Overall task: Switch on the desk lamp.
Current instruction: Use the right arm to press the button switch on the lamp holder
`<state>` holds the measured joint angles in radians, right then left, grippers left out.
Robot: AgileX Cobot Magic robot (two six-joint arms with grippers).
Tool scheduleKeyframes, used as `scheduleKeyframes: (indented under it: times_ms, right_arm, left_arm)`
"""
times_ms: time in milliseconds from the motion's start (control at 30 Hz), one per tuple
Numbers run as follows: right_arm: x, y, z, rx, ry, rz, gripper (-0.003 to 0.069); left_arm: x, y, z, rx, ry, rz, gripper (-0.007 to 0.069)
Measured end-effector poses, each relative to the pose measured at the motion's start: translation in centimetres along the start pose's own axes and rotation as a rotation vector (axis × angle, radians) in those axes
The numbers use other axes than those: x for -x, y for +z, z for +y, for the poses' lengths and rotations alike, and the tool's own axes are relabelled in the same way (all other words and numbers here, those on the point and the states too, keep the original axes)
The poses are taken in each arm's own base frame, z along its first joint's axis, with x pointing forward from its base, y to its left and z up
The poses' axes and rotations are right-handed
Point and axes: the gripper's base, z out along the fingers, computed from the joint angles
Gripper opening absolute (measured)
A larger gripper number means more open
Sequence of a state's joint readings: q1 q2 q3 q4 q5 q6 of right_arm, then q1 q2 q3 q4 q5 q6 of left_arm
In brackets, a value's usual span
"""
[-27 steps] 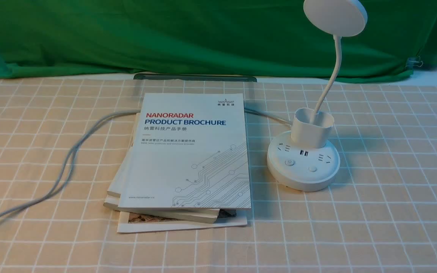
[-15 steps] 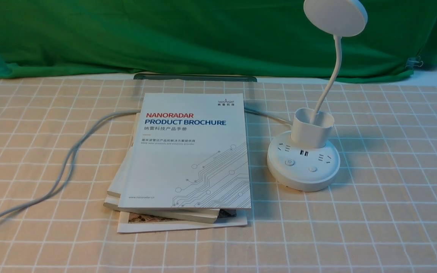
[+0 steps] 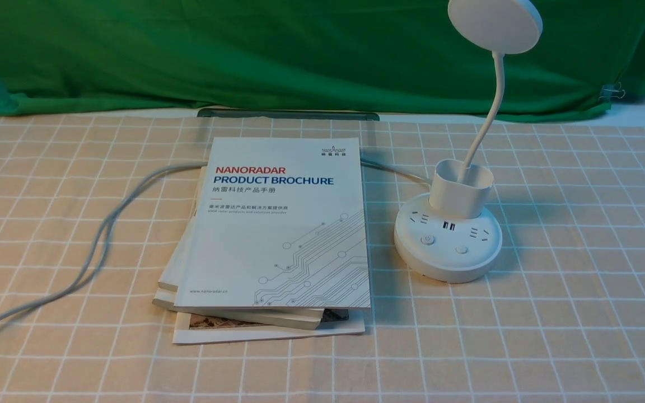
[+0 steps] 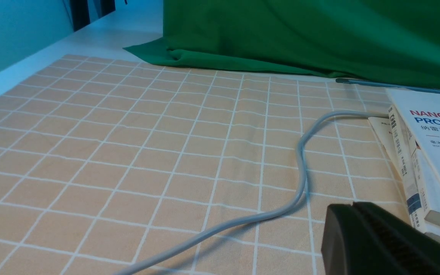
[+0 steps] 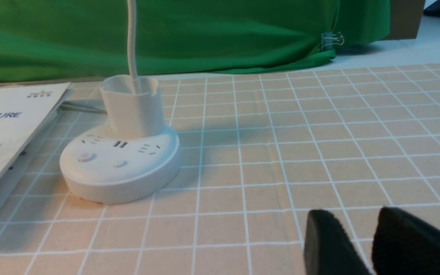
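Desk lamp [image 3: 459, 196] sits unlit on the checkered worktop [image 3: 580, 280] just right of the brochure stack [image 3: 283, 224], right gripper [image 5: 357, 221] slightly parted and empty, left gripper [image 4: 351, 208] looks pinched closed near the cable [image 4: 300, 172].

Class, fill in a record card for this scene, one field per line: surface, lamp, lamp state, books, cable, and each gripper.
surface: checked tablecloth, green cloth behind
desk lamp: white, upright, right of the books, two buttons on its base
lamp state: head shows no glow
books: stack with a brochure on top
cable: grey, trails left from the books
left gripper: fingers together, empty, near the cable
right gripper: open, empty, apart from the lamp
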<state>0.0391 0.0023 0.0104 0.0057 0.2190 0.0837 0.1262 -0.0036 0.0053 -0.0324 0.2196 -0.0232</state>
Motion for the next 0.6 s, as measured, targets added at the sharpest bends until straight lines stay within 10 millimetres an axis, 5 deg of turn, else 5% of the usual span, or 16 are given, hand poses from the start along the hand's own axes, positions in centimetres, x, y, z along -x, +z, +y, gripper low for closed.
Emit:
scheduleKeyframes:
  times_ms: [333, 600]
  right_arm:
    - [0.00, 0.00, 0.00, 0.000, 0.136, 0.000, 0.0245]
    - [0.01, 0.00, 0.03, 0.003, 0.849, 0.001, 0.0245]
  left_arm:
    - [0.00, 0.00, 0.00, 0.000, 0.000, 0.000, 0.0021]
    - [0.00, 0.00, 0.00, 0.000, 0.000, 0.000, 0.0021]
